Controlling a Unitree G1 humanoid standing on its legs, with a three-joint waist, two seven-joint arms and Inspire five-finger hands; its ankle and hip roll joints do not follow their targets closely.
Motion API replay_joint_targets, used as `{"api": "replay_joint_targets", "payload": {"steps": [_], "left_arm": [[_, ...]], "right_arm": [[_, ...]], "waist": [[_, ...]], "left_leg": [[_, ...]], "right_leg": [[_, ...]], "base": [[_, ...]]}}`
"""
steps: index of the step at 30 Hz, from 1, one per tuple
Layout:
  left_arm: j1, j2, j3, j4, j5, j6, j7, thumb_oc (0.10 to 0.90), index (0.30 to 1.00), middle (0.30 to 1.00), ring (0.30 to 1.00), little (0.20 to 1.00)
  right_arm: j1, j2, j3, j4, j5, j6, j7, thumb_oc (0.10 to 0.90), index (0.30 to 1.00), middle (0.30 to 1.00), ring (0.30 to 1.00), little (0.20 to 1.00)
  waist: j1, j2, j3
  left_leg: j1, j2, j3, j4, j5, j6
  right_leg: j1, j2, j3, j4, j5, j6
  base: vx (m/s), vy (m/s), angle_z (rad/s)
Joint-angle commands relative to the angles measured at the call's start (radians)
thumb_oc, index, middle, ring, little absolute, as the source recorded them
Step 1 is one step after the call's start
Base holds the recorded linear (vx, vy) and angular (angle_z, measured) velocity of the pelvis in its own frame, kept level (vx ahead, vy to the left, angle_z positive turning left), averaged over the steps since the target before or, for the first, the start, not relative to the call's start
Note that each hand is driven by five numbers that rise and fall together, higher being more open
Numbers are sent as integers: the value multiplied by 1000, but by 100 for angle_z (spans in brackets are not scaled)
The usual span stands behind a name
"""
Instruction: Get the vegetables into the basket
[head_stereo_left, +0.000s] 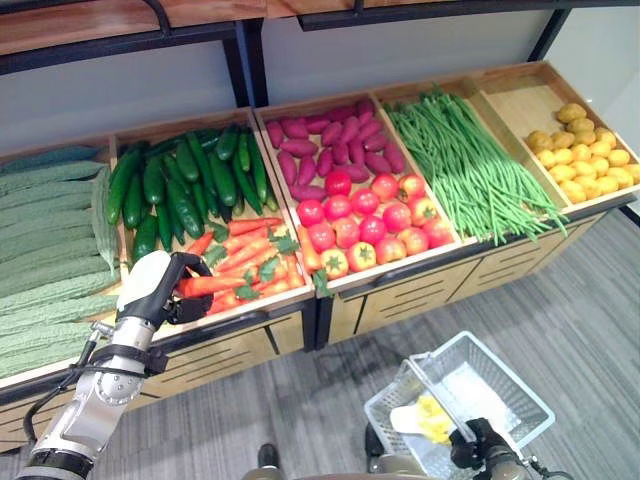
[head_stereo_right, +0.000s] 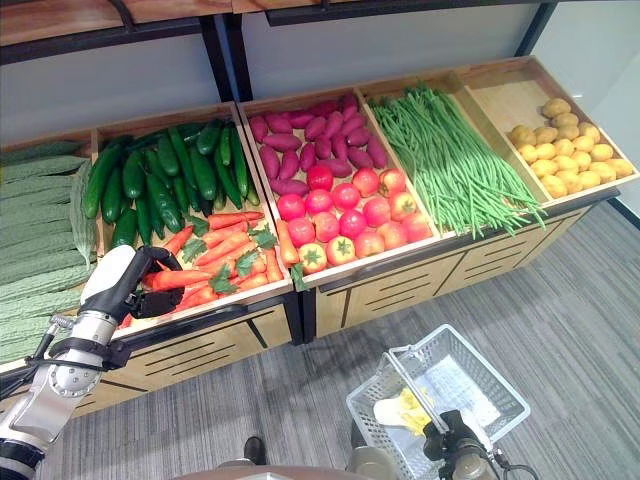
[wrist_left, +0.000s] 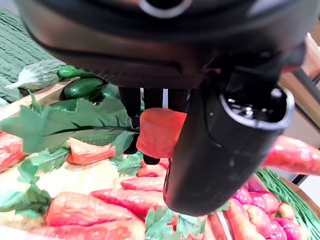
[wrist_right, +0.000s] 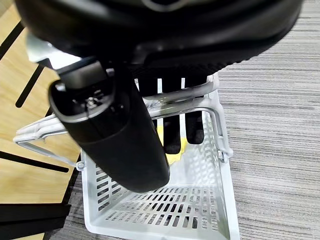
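My left hand (head_stereo_left: 160, 288) is down in the carrot bin (head_stereo_left: 250, 262), shut on an orange carrot (wrist_left: 159, 131) pinched between thumb and fingers. The carrot (head_stereo_left: 208, 284) sticks out of the hand towards the right, just above the other carrots with leafy green tops. The white plastic basket (head_stereo_left: 522, 392) hangs low at the right over the floor. My right hand (head_stereo_left: 476, 442) is shut on its plastic handle (wrist_right: 176, 98). A yellow and white item (head_stereo_left: 430, 418) lies inside the basket.
A wooden shelf holds bins in a row: bitter gourds (head_stereo_left: 45, 235), cucumbers (head_stereo_left: 190, 175), purple sweet potatoes (head_stereo_left: 335, 140), tomatoes (head_stereo_left: 365, 225), green beans (head_stereo_left: 465, 165), yellow potatoes (head_stereo_left: 585, 150). A dark shelf rail (head_stereo_left: 150, 40) runs overhead. Grey carpet (head_stereo_left: 580, 300) lies in front.
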Motion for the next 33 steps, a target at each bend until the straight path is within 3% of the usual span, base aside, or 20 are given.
{"api": "replay_joint_targets", "payload": {"steps": [1,11,13,14,16,17,19,20,23,33], "left_arm": [[-119,118,78,-81,-28,-70,37,400,300,300,300,300],[-178,150,14,-67,-36,-69,7,400,300,300,300,300],[-209,144,-19,-56,-33,-68,1,400,300,300,300,300],[-231,142,-31,-62,-27,-69,12,400,300,300,300,300],[-239,140,-36,-72,-32,-68,20,400,300,300,300,300],[-229,135,-20,-83,-41,-68,24,400,300,300,300,300],[-206,133,1,-111,-53,-69,17,400,300,300,300,300],[-189,132,14,-117,-59,-68,9,400,300,300,300,300],[-164,120,37,-121,-62,-71,16,400,300,300,300,300],[-166,90,17,-149,-72,-76,3,400,300,300,300,300]], "right_arm": [[-24,-34,-4,-5,0,-26,-22,400,300,300,300,300],[10,-16,-22,-4,7,-14,-9,400,300,300,300,300],[21,-14,-31,-13,14,-12,-13,400,300,300,300,300],[9,-17,-31,-40,16,-12,-23,400,300,300,300,300],[-7,-17,-24,-33,21,-13,-25,400,300,300,300,300],[-15,-17,-12,-40,16,-15,-24,400,300,300,300,300],[-16,-17,-5,-30,0,-15,-23,400,300,300,300,300],[-15,-18,0,-32,-4,-16,-20,400,300,300,300,300],[-16,-21,11,-40,-13,-17,-26,400,300,300,300,300],[-10,-76,-11,-38,-2,-16,-38,400,300,300,300,300]], "waist": [[-13,-30,-24],[-29,-66,-21],[-43,-78,-19],[-46,-80,-5],[-31,-69,9],[-7,-49,21],[11,-34,19],[12,-36,17],[16,-44,8],[-25,-4,6]], "left_leg": [[12,2,-16,7,-57,-6],[43,-61,22,7,-93,43],[40,-80,27,7,-96,52],[17,-85,57,7,-88,59],[11,-81,87,7,-87,69],[12,-68,124,7,-85,76],[20,-63,146,9,-93,79],[21,-64,155,10,-95,78],[24,-57,203,9,-86,67],[44,26,227,26,-37,1]], "right_leg": [[43,-104,-7,5,-41,96],[14,-159,42,52,8,138],[-1,-175,59,55,50,147],[-56,-179,76,54,119,150],[-74,-178,19,107,83,145],[-64,-180,-106,204,-12,114],[-41,-177,-179,302,-76,102],[-37,-167,-175,325,-102,99],[-24,-132,-195,246,-103,93],[4,-36,-170,170,-166,40]], "base": [[35,37,0],[3,121,-11],[-94,155,-13],[-186,135,-24],[-185,102,-94],[-148,95,-97],[-51,89,-70],[-6,16,-127],[35,-146,-86],[63,-196,-28]]}}
